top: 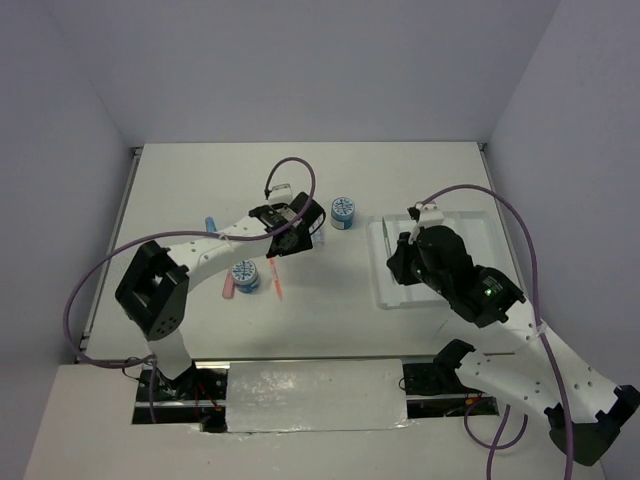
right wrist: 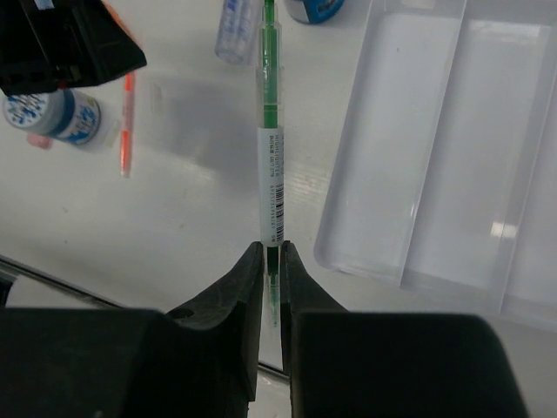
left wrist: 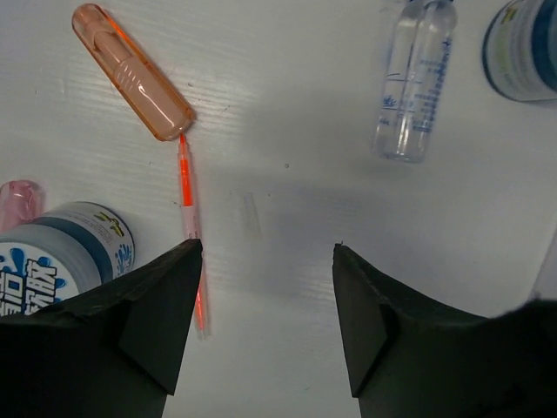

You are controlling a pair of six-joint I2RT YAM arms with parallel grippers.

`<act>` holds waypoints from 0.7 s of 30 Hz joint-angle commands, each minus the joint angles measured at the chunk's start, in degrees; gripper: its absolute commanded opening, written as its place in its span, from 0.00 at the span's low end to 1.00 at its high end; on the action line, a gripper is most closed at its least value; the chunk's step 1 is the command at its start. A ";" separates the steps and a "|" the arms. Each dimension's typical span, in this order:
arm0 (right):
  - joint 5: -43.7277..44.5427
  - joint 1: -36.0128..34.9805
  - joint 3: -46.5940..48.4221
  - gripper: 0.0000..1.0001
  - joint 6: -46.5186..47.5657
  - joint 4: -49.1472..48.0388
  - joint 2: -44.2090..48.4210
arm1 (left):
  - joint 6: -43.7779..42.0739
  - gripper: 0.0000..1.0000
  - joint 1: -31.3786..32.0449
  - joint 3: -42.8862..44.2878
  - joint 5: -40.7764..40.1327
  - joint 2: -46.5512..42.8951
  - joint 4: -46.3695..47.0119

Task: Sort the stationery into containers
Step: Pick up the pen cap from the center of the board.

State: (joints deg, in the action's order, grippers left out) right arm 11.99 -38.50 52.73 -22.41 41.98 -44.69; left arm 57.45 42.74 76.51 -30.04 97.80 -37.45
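The right gripper point(right wrist: 271, 261) clamps a green pen point(right wrist: 271, 131) beside the white tray point(right wrist: 452, 148) near the table's right edge, while the left gripper point(left wrist: 265, 296), jaws wide and empty, hovers mid-table above the orange pen point(left wrist: 187, 218), apparently without contact.

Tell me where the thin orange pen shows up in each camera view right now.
Top external: thin orange pen lies left of centre, below the left tool.
Left wrist: lower left, running down from the orange capsule.
Right wrist: upper left.
Shared landmark: the blue-white tub beside it.
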 commanded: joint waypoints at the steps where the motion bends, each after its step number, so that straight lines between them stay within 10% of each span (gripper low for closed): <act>1: -0.74 -0.44 -3.16 0.00 0.97 0.57 0.03 | 2.57 0.72 -0.47 2.32 1.74 2.65 0.01; 21: -2.58 -0.43 -4.04 0.00 1.41 -0.58 0.39 | 6.71 0.56 -3.10 -0.40 6.49 12.24 2.47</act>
State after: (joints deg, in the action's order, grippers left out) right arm 9.98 -38.50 48.69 -21.76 42.72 -44.80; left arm 63.26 40.14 76.44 -23.53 110.15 -35.70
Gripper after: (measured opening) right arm 0.144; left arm 0.574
